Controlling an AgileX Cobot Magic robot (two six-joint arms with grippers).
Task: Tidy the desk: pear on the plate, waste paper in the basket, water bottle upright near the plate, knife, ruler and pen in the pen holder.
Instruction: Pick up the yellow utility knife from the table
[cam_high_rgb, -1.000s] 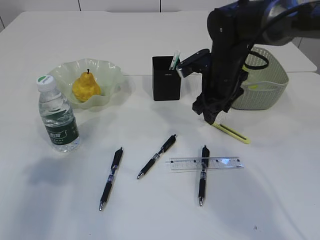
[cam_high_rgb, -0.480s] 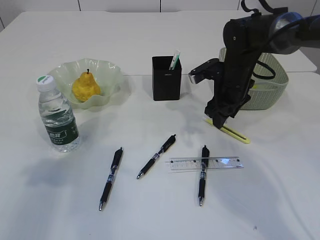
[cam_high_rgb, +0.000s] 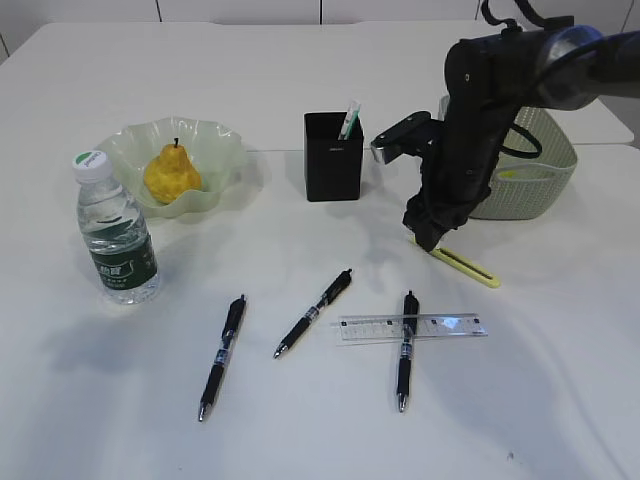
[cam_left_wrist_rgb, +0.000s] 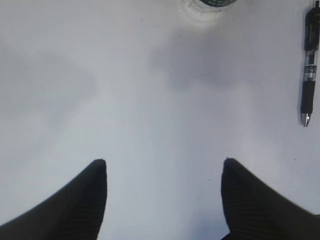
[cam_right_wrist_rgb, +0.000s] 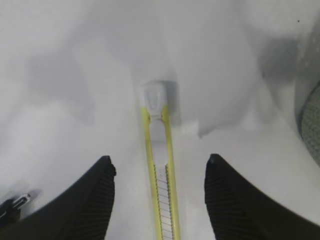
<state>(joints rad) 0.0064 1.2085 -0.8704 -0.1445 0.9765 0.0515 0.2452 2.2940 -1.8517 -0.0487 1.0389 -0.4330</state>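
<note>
Right claw (cam_right_wrist_rgb: 157, 172) hangs low over the yellow utility knife (cam_right_wrist_rgb: 160, 165), which lies flat on the worktop (cam_high_rgb: 300, 440) toward the right edge, just in front of the sage green basket (cam_high_rgb: 545, 170). Jaws stand apart, one either side of the knife body; neither pad appears to touch it. Nothing held.

Risks, as judged from here:
- The knife is thin and lies flat. If the claw closes too high, the pads could slide over it, or push it sideways toward the basket.
- The grip looks set near the slider end. Lifted from there, the long body could swing and tilt, making entry into the black pen holder (cam_high_rgb: 333, 157) awkward.
- The holder already has a white-and-green item standing in it; a tilted knife could catch on the rim or tip the holder.
- The clear ruler (cam_high_rgb: 412, 326) rests across one pen (cam_high_rgb: 405, 345), nearer the front edge than the knife. A low sweep of the arm could scatter both.

Left claw (cam_left_wrist_rgb: 162, 197): jaws wide apart over bare worktop near the front left, empty. A pen (cam_left_wrist_rgb: 310, 65) lies off to its side.

Elsewhere: pear (cam_high_rgb: 172, 170) sits in the ruffled plate (cam_high_rgb: 225, 140) at back left; water bottle (cam_high_rgb: 115, 235) is upright just in front of the plate. Two more pens lie loose mid-front.
</note>
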